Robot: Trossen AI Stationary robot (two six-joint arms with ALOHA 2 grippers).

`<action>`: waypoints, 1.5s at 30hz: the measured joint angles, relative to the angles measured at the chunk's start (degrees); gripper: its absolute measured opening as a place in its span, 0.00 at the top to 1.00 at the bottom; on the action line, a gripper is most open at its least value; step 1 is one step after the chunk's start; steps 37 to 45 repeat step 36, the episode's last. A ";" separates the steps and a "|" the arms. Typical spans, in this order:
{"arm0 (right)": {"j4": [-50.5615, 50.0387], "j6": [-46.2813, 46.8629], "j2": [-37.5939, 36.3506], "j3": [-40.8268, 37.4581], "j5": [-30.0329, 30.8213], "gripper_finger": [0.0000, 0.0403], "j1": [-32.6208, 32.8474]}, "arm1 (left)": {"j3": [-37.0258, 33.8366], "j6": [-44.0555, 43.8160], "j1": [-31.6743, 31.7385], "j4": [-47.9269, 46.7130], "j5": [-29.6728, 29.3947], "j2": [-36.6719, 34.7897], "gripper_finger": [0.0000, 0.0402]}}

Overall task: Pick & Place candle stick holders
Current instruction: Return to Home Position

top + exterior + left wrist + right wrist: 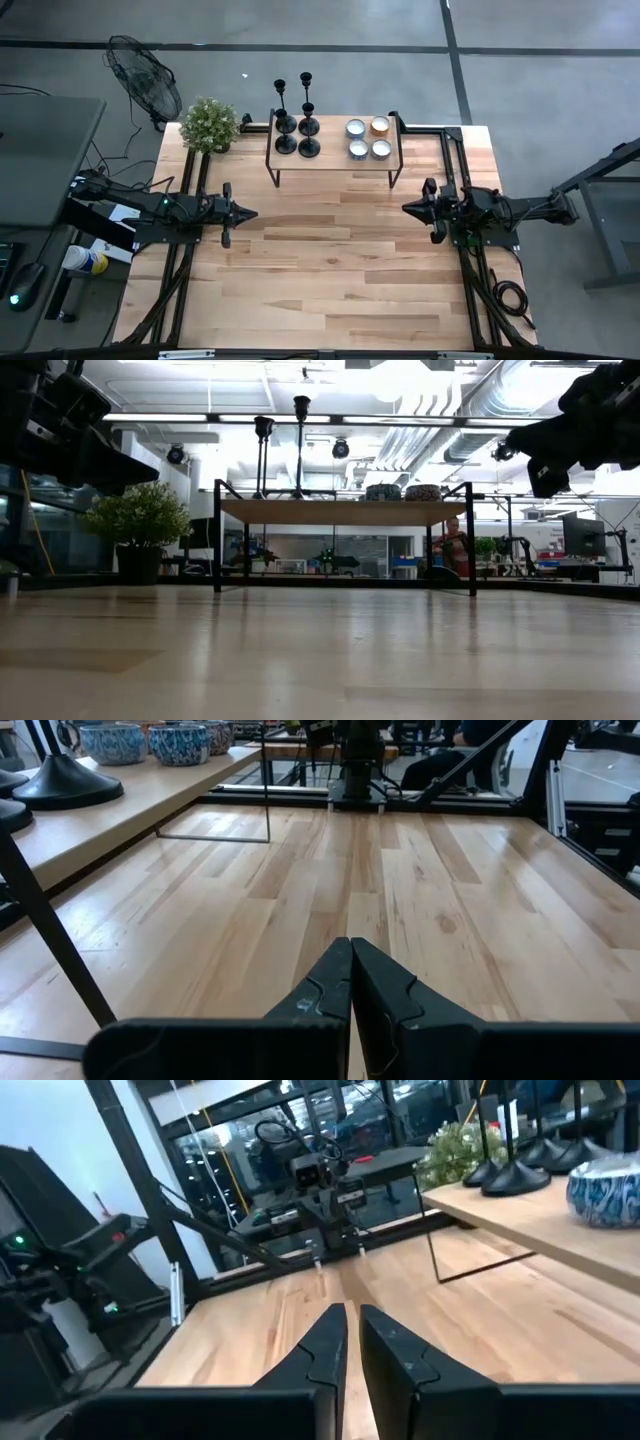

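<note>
Several slim black candle stick holders (309, 148) stand upright on their round bases on the left half of a raised wooden shelf (335, 168) at the table's far middle. They also show in the low view (301, 440), and their bases show in both wrist views (65, 785) (515, 1177). My left gripper (245, 213) (350, 945) hovers shut and empty over the table's left side, pointing level toward the right. My right gripper (408, 208) (350, 1312) faces it from the right side, fingers nearly together, with nothing between them.
Low round tealight cups (368, 138) sit on the shelf's right half. A potted plant (210, 125) stands at the far left corner. A fan (145, 75) stands off the table behind it. Bare wood (330, 270) spreads between and in front of the arms.
</note>
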 joint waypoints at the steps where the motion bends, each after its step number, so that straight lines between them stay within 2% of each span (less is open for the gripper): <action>1: -0.02 -0.61 0.00 0.00 -0.02 0.94 0.00 | 0.00 -0.01 0.00 -0.12 0.01 0.02 1.00; 45: -0.42 0.99 0.44 -0.02 -0.24 0.92 0.00 | 0.00 -0.01 0.00 -0.04 -0.01 0.01 1.00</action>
